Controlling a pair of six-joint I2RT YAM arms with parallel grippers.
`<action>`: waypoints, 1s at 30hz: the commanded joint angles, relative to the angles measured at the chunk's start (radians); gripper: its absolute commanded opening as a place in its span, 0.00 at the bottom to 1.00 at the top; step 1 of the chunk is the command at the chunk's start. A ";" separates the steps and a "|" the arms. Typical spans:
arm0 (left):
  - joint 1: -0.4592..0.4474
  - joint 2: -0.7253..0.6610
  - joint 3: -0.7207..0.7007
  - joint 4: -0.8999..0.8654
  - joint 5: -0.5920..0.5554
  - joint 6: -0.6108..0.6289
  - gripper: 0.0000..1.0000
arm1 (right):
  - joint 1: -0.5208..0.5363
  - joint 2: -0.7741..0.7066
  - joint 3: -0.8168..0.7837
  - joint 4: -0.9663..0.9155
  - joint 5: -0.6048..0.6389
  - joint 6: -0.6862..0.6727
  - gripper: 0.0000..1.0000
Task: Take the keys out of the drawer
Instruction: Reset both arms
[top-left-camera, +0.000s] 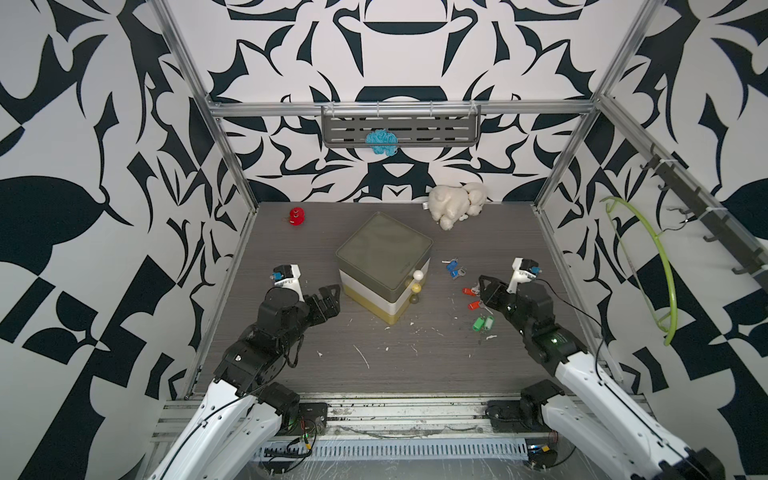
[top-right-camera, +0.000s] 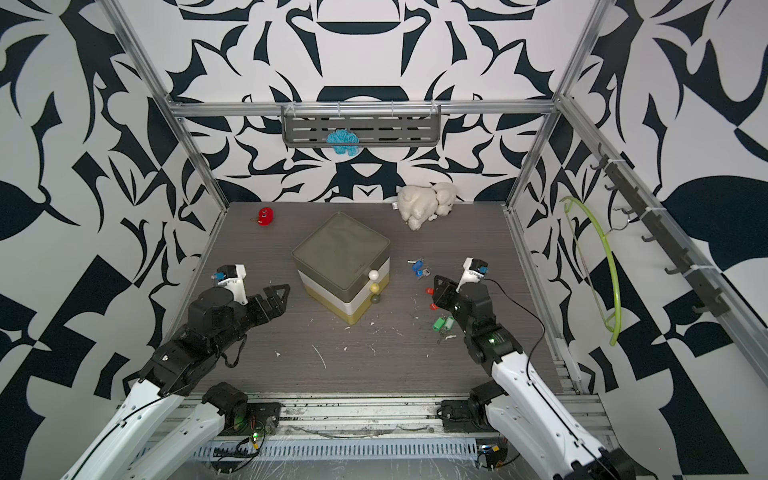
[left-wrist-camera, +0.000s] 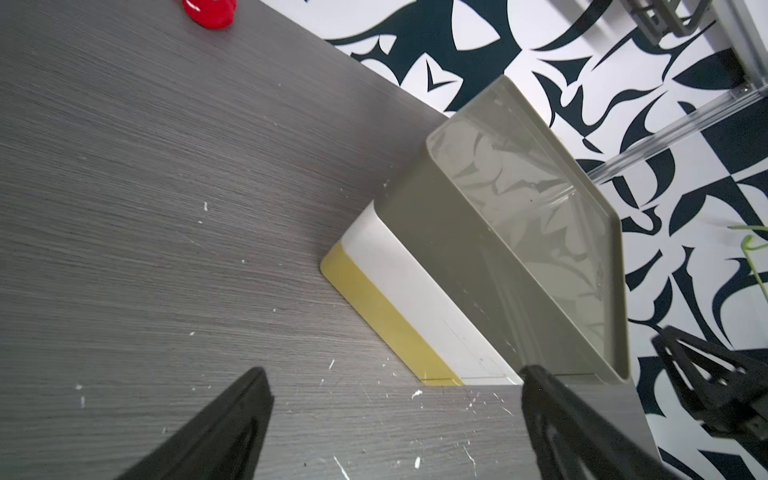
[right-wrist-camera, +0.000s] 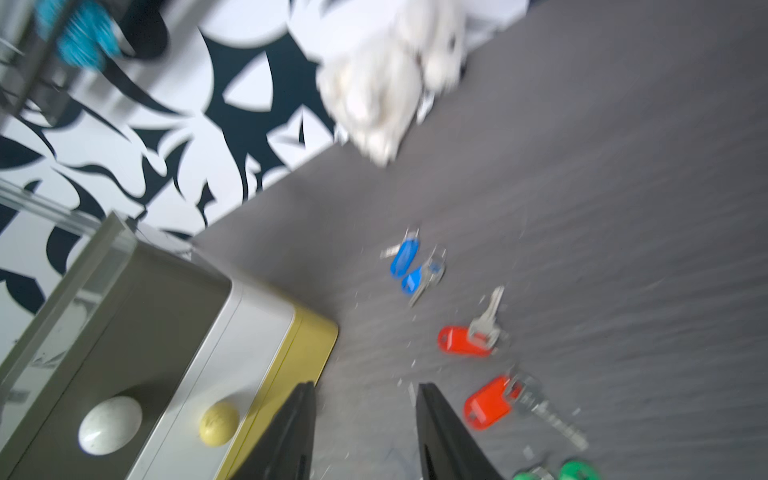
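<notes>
Your top views are bright and evenly lit, with only soft shadows beside the drawer box (top-left-camera: 384, 245). Your right wrist view is smeared with blur, worst on the white plush toy (right-wrist-camera: 386, 79). Your left wrist view is sharp; the box's glossy top mirrors the wall (left-wrist-camera: 582, 50) pattern.

The table (top-left-camera: 299, 345) looks like grey wood grain, matt and finely lined, with white flecks. The drawer box (left-wrist-camera: 457, 249) is smooth plastic; its olive top shines and mirrors the wall (left-wrist-camera: 540, 41). The keys (right-wrist-camera: 488, 316) are bright metal, their tags (right-wrist-camera: 461, 341) glossy plastic. The white toy (top-left-camera: 455, 203) is fluffy cloth. The frame (top-left-camera: 270, 109) is dull metal.
</notes>
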 joint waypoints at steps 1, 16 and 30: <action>0.004 -0.065 -0.042 0.063 -0.077 0.060 0.99 | -0.002 -0.123 -0.072 0.129 0.179 -0.203 0.48; 0.004 -0.105 -0.124 0.095 -0.198 0.248 0.99 | -0.058 -0.112 -0.211 0.241 0.250 -0.585 0.51; 0.004 -0.056 -0.157 0.169 -0.314 0.378 0.99 | -0.307 0.485 -0.195 0.772 0.009 -0.604 0.51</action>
